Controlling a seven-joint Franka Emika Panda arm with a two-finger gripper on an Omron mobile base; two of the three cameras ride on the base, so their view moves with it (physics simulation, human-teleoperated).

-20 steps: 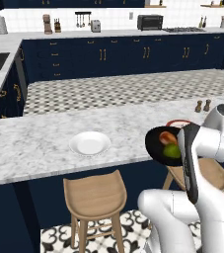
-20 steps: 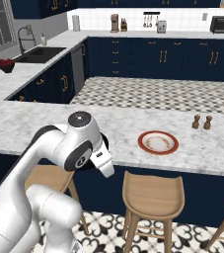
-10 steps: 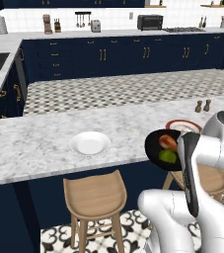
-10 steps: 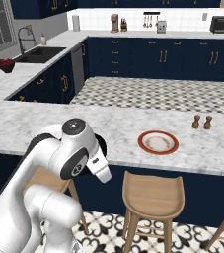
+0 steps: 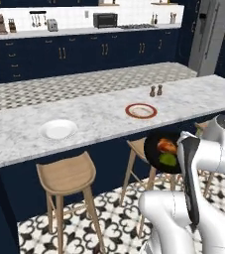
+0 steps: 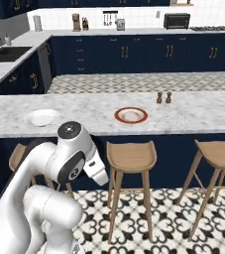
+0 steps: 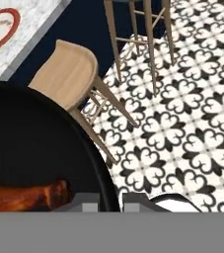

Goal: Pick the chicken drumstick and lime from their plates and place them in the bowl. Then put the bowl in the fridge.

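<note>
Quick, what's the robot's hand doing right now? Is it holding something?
Gripper: closed on the rim of the black bowl, which holds the chicken drumstick and the lime.

Before me runs a long marble bench (image 5: 99, 121) with wooden stools (image 6: 131, 156) tucked under it. The floor (image 7: 192, 99) is black-and-white patterned tile. Navy cabinets (image 6: 134, 52) line the far wall, with a toaster oven (image 5: 104, 20) on their counter.

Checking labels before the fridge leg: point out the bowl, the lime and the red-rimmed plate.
bowl (image 5: 154, 148): left base view, black inner wall, upper left.
lime (image 5: 168, 159): left base view, middle of the green fruit, in the bowl.
red-rimmed plate (image 6: 119, 113): right base view, left side of the red rim, on the counter.
</note>
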